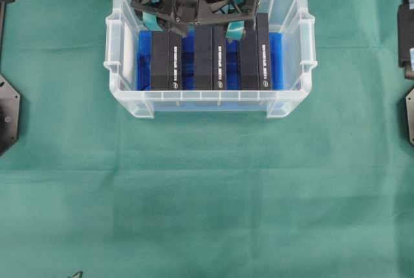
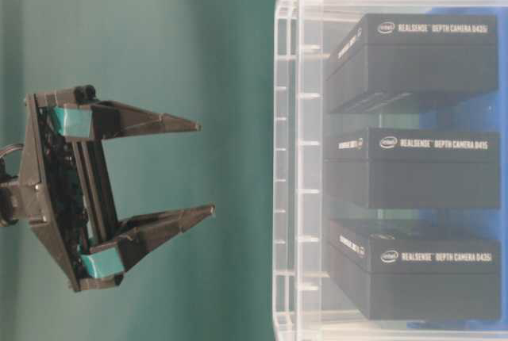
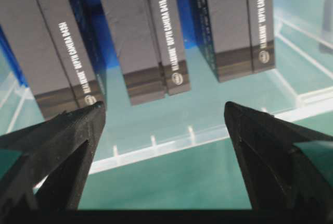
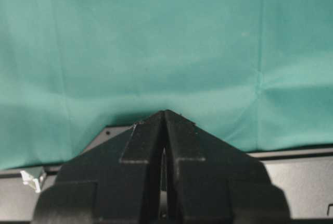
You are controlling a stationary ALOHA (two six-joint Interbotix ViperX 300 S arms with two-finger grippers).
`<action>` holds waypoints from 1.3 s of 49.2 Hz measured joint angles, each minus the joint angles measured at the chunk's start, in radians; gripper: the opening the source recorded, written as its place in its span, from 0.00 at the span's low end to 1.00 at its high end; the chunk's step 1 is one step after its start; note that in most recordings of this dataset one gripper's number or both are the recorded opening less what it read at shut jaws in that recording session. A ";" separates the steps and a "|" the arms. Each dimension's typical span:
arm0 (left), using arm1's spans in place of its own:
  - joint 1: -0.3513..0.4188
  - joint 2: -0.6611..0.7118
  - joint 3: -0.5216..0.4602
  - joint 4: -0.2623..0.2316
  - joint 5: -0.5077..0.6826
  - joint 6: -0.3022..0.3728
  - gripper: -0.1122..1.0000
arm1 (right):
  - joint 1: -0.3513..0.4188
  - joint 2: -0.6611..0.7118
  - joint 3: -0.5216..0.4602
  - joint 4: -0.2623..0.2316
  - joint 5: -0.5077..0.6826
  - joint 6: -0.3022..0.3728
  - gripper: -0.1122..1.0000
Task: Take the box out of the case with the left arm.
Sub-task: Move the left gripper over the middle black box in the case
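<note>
The clear plastic case (image 1: 115,58) with a blue floor stands at the back middle of the green cloth. Three black boxes stand in it side by side on edge: left (image 1: 168,58), middle (image 1: 211,58) and right (image 1: 254,52). My left gripper (image 1: 194,26) hangs over the case's far part, open wide and holding nothing. In the left wrist view its fingertips (image 3: 99,108) frame the case rim (image 3: 156,146), with the middle box (image 3: 145,36) just beyond. The table-level view shows the left gripper (image 2: 205,168) apart from the case (image 2: 290,159). My right gripper (image 4: 164,113) is shut and empty.
The right arm (image 1: 407,26) rests at the right edge of the table, over its base plate (image 4: 291,172). Green cloth (image 1: 207,194) covers the table in front of the case. A black base (image 1: 8,113) sits at the left edge.
</note>
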 measured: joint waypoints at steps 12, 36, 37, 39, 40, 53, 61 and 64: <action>0.000 0.005 0.000 0.000 -0.017 0.002 0.99 | 0.000 0.000 0.000 0.002 -0.002 0.000 0.10; 0.000 0.005 0.000 0.000 -0.015 -0.003 0.99 | 0.000 0.000 -0.002 0.000 -0.002 0.000 0.10; 0.000 0.006 0.000 -0.002 -0.014 -0.003 0.99 | 0.000 0.000 0.000 0.000 -0.002 0.000 0.10; 0.000 0.006 0.000 0.000 -0.014 -0.002 0.99 | 0.000 0.000 0.000 0.002 -0.002 0.000 0.10; 0.000 0.006 0.000 -0.002 -0.014 -0.002 0.99 | 0.000 0.000 0.000 0.000 -0.002 0.000 0.10; 0.000 0.005 0.002 -0.002 -0.012 -0.003 0.99 | 0.000 0.000 0.000 0.002 -0.002 0.000 0.10; 0.000 0.006 0.002 0.000 -0.012 -0.003 0.99 | 0.000 0.000 -0.002 0.000 -0.002 0.000 0.10; 0.000 0.006 0.002 0.000 -0.012 -0.002 0.99 | 0.000 0.000 0.000 0.002 -0.002 0.000 0.10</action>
